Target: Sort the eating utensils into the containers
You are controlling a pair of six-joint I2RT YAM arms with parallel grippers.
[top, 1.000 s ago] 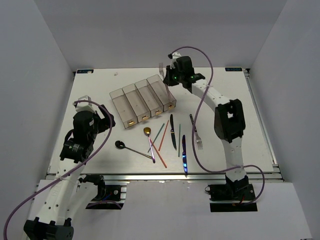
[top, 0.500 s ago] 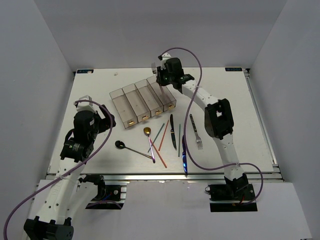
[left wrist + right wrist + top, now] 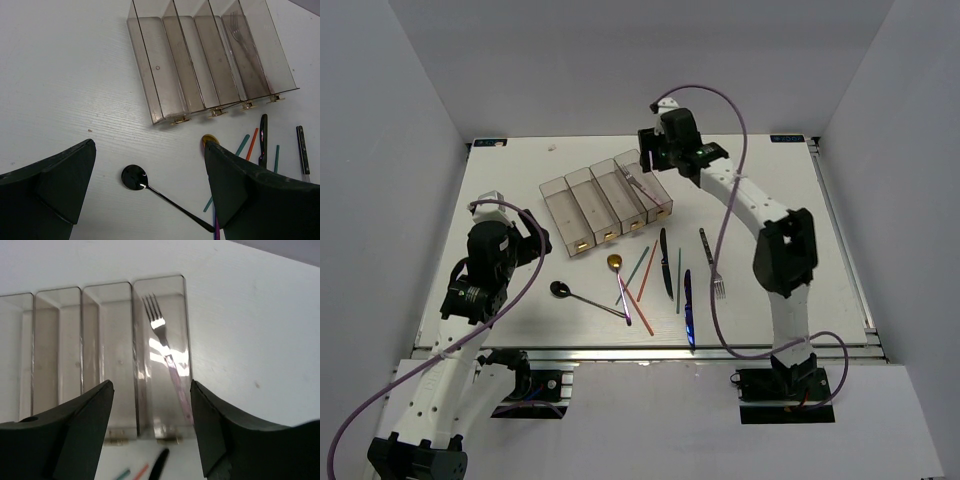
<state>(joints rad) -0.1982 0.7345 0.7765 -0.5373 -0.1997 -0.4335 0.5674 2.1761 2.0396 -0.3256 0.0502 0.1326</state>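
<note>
The containers (image 3: pixel 582 210), four joined clear-grey bins, stand at the table's middle back. A silvery fork (image 3: pixel 638 184) lies in the rightmost bin, seen also as the fork (image 3: pixel 164 342) and the fork (image 3: pixel 239 36). My right gripper (image 3: pixel 650 162) hovers over that bin's far end, open and empty (image 3: pixel 150 432). My left gripper (image 3: pixel 534 243) hangs open at the left, above a dark spoon (image 3: pixel 134 177). On the table in front lie a gold-bowled spoon (image 3: pixel 614 262), a black knife (image 3: pixel 665 262), a blue knife (image 3: pixel 688 306), a second fork (image 3: pixel 712 265) and several chopsticks (image 3: pixel 646 272).
The other three bins (image 3: pixel 107 350) hold nothing that I can see. Small yellowish tags (image 3: pixel 215 113) mark the bins' near ends. The loose cutlery is bunched between the bins and the front edge (image 3: pixel 650 347).
My right gripper has opened and let go of the fork, which now lies in the rightmost bin. The arm swung left, then back right. The left arm has not moved.
</note>
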